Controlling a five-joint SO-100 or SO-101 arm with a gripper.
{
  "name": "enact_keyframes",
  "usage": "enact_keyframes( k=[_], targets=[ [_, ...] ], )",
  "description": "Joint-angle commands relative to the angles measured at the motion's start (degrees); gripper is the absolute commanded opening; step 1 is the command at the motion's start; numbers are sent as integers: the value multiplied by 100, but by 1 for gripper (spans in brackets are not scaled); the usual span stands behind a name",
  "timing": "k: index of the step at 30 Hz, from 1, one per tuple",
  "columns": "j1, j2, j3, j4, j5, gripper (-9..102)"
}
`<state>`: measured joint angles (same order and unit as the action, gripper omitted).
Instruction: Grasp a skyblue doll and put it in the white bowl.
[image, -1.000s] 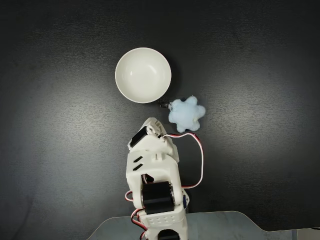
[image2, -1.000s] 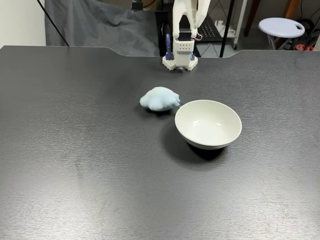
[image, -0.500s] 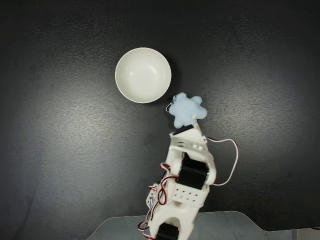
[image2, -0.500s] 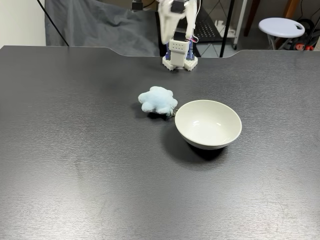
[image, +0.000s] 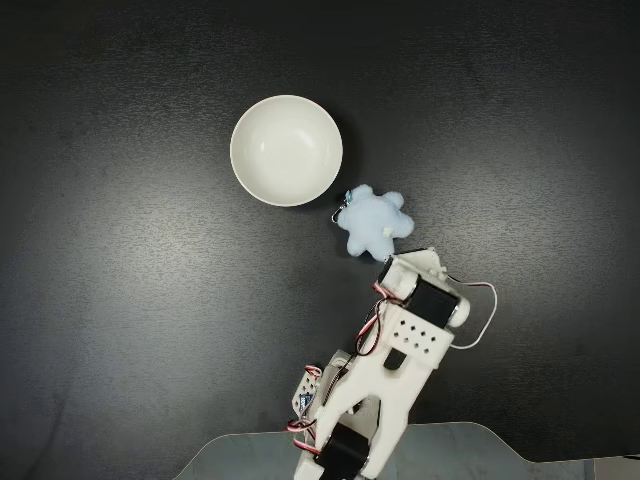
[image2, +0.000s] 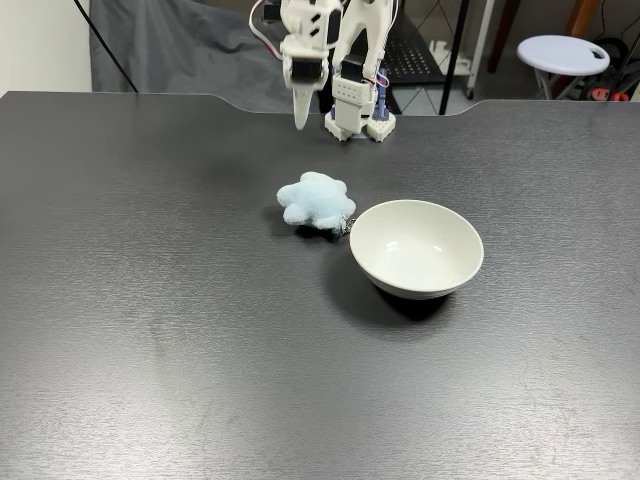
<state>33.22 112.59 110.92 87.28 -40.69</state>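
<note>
The skyblue doll (image2: 316, 202) lies on the dark table (image2: 150, 330), just left of the white bowl (image2: 417, 247), its clasp at the rim. Being soft and light, it is best pinched across the body. The gripper (image2: 300, 112) hangs behind it, fingers apparently together.

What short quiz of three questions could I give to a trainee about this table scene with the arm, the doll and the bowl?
1. True or false: the skyblue doll already lies inside the white bowl.
2. In the fixed view from above, on which side of the bowl does the doll lie: lower right or upper left?
3. Multiple choice: in the fixed view from the table's far side, the tool is A) shut on the doll, B) raised above the table with nothing in it, C) resting inside the bowl.

Key
1. False: the doll lies on the dark table, close beside the bowl's rim, and the bowl is empty.
2. Lower right.
3. B.
</note>
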Motion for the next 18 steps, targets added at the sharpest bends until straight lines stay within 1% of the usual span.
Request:
enact_keyframes(
  k=[1,4,6,15,18],
  targets=[
    [70,-290,-44,-26,-62,33],
    [-62,-334,-35,-26,-70,48],
    [-316,-334,-35,-26,-70,53],
    [-1644,-334,-44,-105,-62,55],
    [-1811,-343,-53,-105,-62,55]
  ],
)
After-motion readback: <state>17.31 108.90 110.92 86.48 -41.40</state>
